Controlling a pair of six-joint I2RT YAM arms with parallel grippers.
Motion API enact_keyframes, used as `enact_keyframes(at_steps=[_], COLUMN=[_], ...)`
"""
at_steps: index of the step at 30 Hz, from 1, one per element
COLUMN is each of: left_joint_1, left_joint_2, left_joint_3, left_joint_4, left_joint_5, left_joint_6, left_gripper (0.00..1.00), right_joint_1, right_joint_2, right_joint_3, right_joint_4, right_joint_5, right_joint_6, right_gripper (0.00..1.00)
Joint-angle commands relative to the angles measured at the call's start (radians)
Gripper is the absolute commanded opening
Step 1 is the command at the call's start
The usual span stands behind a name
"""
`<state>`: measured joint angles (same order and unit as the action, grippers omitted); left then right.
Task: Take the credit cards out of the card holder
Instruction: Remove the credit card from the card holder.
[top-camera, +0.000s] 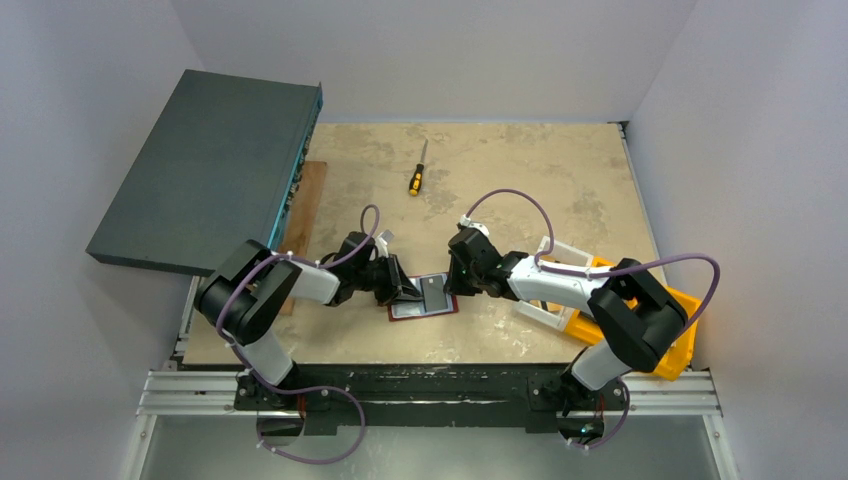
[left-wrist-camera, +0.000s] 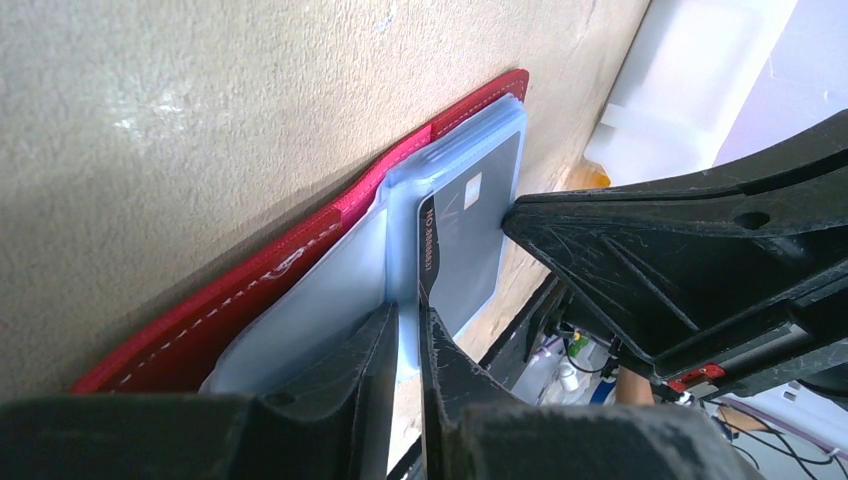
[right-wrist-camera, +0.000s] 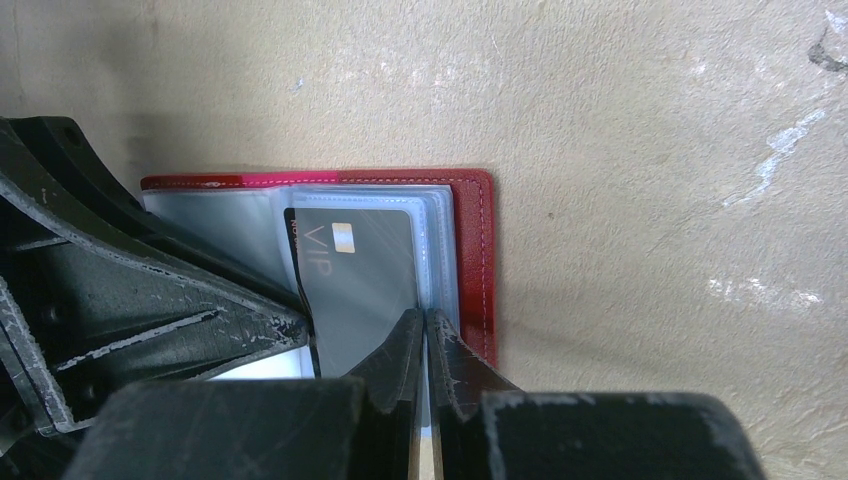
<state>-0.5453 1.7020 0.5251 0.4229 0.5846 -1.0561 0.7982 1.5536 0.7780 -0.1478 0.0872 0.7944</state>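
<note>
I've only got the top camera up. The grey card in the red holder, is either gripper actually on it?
Observer: The left wrist view shows the left gripper with jaws slightly apart and an edge of the credit card at the gap.
Operator: And the other one?
Observer: The right gripper is shut, its tips at the edge of the clear sleeves beside the card.
Operator: Which card is it?
Observer: Dark grey, marked VIP, with a chip.

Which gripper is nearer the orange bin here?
Right. The right gripper sits at the edge of the wallet that faces the orange bin; the left gripper is at the wallet's middle, farther away.
</note>
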Motion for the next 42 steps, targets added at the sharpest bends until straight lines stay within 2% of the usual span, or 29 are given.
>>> enact_keyframes(at_steps=[1, 20, 23, 26, 29, 32, 37, 42], left_joint_1=[-0.003, -0.005, -0.005, -0.005, -0.005, -0.005, -0.005, -0.003], left_joint_2=[0.039, 0.049, 0.045, 0.040, 0.023, -0.005, -0.075, -0.102], left_joint_3=[0.013, 0.019, 0.016, 0.015, 0.017, 0.026, 0.048, 0.046], left_joint_4=[0.055, 0.088, 0.085, 0.088, 0.085, 0.038, -0.181, -0.248], left_joint_5=[-0.017, -0.005, -0.007, -0.002, 0.003, -0.003, -0.067, -0.094], left_joint_6=[-0.009, -0.025, -0.026, -0.026, -0.026, -0.009, 0.069, 0.095], left_gripper=[0.12, 0.11, 0.08, 0.01, 0.00, 0.00, 0.00, 0.00], right_joint_1=[0.018, 0.142, 0.143, 0.143, 0.142, 0.140, 0.097, 0.055], right_joint_2=[0.064, 0.112, 0.122, 0.125, 0.129, 0.137, 0.129, 0.122], right_joint_3=[-0.033, 0.038, 0.033, 0.027, 0.019, 0.007, -0.027, -0.053], right_joint_4=[-0.108, -0.148, -0.147, -0.148, -0.144, -0.145, -0.146, -0.127], right_joint_5=[0.019, 0.064, 0.064, 0.073, 0.073, 0.056, 0.066, 0.055], right_joint_6=[-0.027, -0.007, -0.003, 0.000, 0.005, 0.026, 0.030, 0.021], right_gripper=[0.00, 0.00, 0.00, 0.00, 0.00, 0.00, 0.00, 0.00])
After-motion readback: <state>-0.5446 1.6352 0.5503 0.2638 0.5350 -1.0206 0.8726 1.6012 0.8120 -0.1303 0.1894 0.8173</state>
